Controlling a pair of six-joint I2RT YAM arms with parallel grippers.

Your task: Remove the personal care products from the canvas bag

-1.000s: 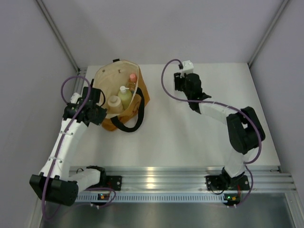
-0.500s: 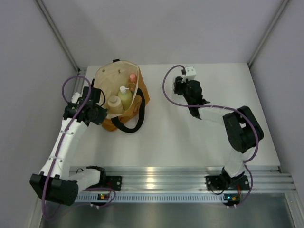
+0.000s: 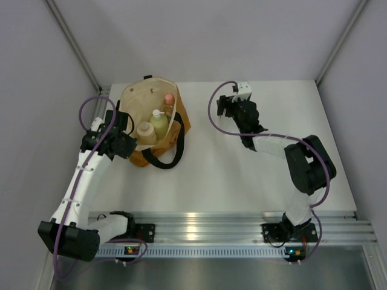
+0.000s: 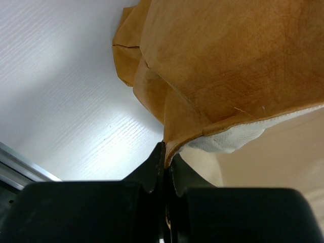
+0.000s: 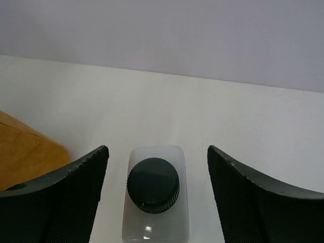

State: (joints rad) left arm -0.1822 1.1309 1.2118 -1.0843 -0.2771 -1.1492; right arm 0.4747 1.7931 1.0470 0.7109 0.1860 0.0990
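Observation:
The mustard-tan canvas bag (image 3: 181,124) stands open at the back left of the table. Three bottles stand inside it: a beige one (image 3: 146,131), a pale yellow-green one with a white pump (image 3: 159,122) and an orange-pink one (image 3: 169,99). My left gripper (image 3: 129,145) is shut on the bag's near rim (image 4: 212,132), which is pinched between the jaws (image 4: 165,152). My right gripper (image 3: 228,107) is open right of the bag. A white bottle with a dark cap (image 5: 153,185) stands upright on the table between its spread fingers (image 5: 157,150), touching neither. The gripper hides this bottle in the top view.
The bag's black strap handle (image 3: 162,158) hangs over its near side onto the table. A corner of the bag (image 5: 25,152) shows left of my right gripper. Grey walls enclose the white table (image 3: 242,175), and a metal rail (image 3: 211,226) runs along its near edge.
My right gripper has shifted slightly toward the back of the table. The left arm, the bag and the bottles inside it have not moved.

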